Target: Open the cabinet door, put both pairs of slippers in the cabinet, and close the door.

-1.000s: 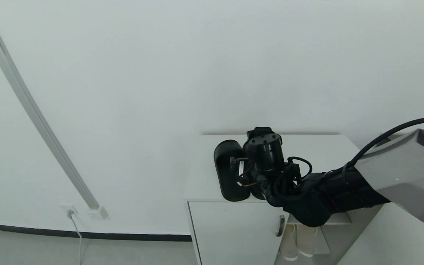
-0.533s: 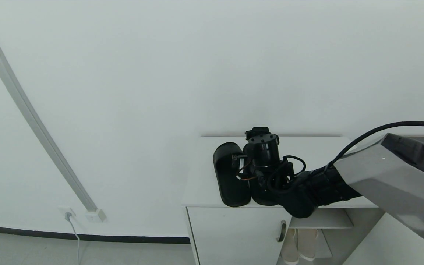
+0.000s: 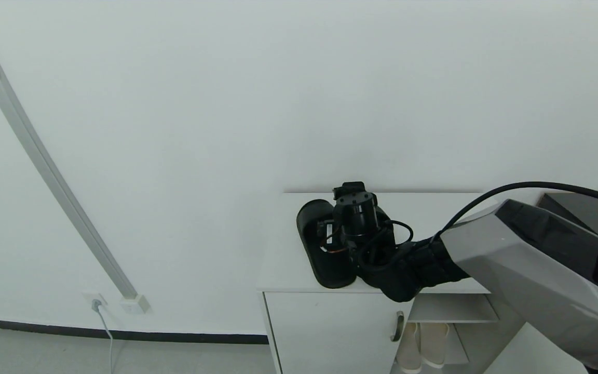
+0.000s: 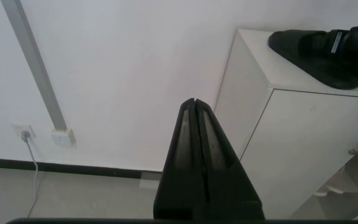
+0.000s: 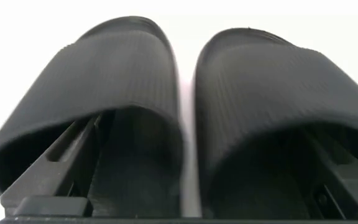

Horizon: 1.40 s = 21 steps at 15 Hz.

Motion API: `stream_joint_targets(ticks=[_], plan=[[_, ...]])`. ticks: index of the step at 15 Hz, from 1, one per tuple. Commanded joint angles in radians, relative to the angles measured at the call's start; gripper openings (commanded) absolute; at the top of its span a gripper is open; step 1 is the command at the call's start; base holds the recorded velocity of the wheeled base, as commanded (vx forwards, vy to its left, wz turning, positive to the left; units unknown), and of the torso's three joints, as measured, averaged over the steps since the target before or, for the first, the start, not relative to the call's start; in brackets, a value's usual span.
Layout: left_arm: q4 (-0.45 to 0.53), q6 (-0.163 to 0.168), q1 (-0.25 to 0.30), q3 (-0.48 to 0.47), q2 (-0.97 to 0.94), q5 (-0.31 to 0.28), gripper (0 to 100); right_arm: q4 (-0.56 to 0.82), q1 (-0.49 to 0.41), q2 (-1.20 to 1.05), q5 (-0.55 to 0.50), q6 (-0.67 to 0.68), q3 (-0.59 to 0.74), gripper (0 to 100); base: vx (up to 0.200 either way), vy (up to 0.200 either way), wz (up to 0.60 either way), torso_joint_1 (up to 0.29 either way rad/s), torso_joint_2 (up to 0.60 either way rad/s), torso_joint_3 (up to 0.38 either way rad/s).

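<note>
A pair of black slippers (image 3: 321, 244) lies side by side on top of the white cabinet (image 3: 283, 262). My right gripper (image 5: 188, 165) is open over them, with one finger (image 5: 61, 168) under the strap of the left-hand slipper (image 5: 104, 81) and the other finger inside the right-hand slipper (image 5: 272, 87). My right wrist (image 3: 356, 213) covers the second slipper from above. A pair of white slippers (image 3: 423, 345) stands inside the cabinet's open right half, under a shelf. My left gripper (image 4: 194, 106) is shut and empty, low and to the left of the cabinet (image 4: 303, 130).
The cabinet's left door (image 3: 330, 332) is closed, with its handle (image 3: 396, 326) at its right edge. A white wall stands directly behind. A slanted cable duct (image 3: 44, 161) runs down to a wall socket (image 3: 96, 301) with a plugged cord. Open floor lies left of the cabinet.
My right arm has moved left and farther over the cabinet top, carrying the gripper deeper into the black slippers, which shifted slightly left. The head view also shifted a little.
</note>
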Motion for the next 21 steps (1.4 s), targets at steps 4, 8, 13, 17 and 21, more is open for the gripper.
stream_joint_targets(ticks=[4, 8, 13, 17, 21], plan=[[-0.002, 0.000, 0.000, 0.001, 0.001, 0.004, 0, 0.033, -0.007, 0.053, -0.002, 0.001, -0.082, 100, 0.000, 0.000, 0.00, 0.000, 0.00, 0.000], [-0.002, 0.000, 0.000, 0.001, 0.001, 0.004, 0, 0.033, -0.009, 0.056, -0.002, -0.001, -0.090, 0, 0.000, 0.000, 0.00, 0.000, 0.00, 0.000], [0.000, -0.002, 0.000, 0.001, 0.001, 0.005, 0, 0.033, -0.010, 0.056, -0.002, -0.001, -0.090, 0, 0.000, 0.000, 0.00, 0.000, 0.00, 0.000], [0.000, -0.002, 0.000, 0.001, 0.001, 0.004, 0, 0.032, -0.006, -0.039, -0.002, -0.002, -0.045, 0, 0.000, 0.000, 0.00, 0.000, 0.00, 0.000], [0.000, -0.002, 0.000, -0.001, 0.001, 0.002, 0, -0.001, -0.003, -0.257, 0.070, -0.048, 0.163, 0, 0.000, 0.000, 0.00, 0.000, 0.00, 0.000]])
